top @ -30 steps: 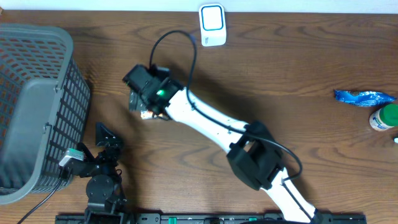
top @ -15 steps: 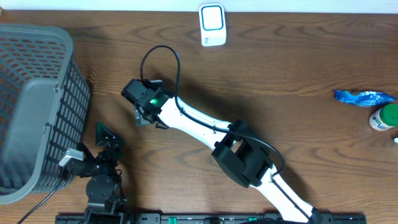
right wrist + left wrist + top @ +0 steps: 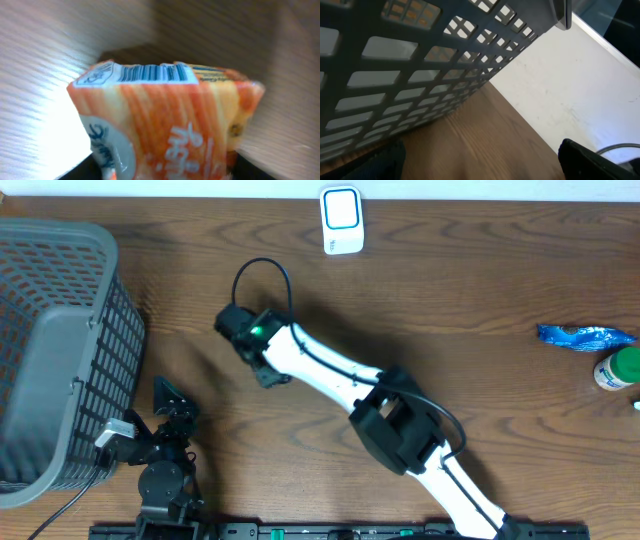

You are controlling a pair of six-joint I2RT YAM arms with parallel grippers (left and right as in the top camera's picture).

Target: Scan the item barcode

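Note:
The item is an orange snack packet point(image 3: 170, 120) that fills the right wrist view, with its barcode point(image 3: 150, 73) on a white strip along the top edge. My right gripper point(image 3: 160, 170) is half open around the packet's lower end, a dark finger point(image 3: 75, 170) on each side. In the overhead view the right gripper point(image 3: 262, 372) points down at mid-table and hides the packet. The white scanner point(image 3: 342, 220) with a blue face stands at the table's far edge. My left gripper point(image 3: 480, 167) is open and empty beside the basket; overhead it sits at the near left point(image 3: 170, 402).
A grey mesh basket point(image 3: 60, 350) takes up the left side and looms close in the left wrist view point(image 3: 410, 75). A blue wrapper point(image 3: 585, 336) and a green-capped bottle point(image 3: 618, 368) lie at the right edge.
The right gripper has shifted slightly right and toward the near side over the packet, and its jaws have narrowed. The left arm has not moved.

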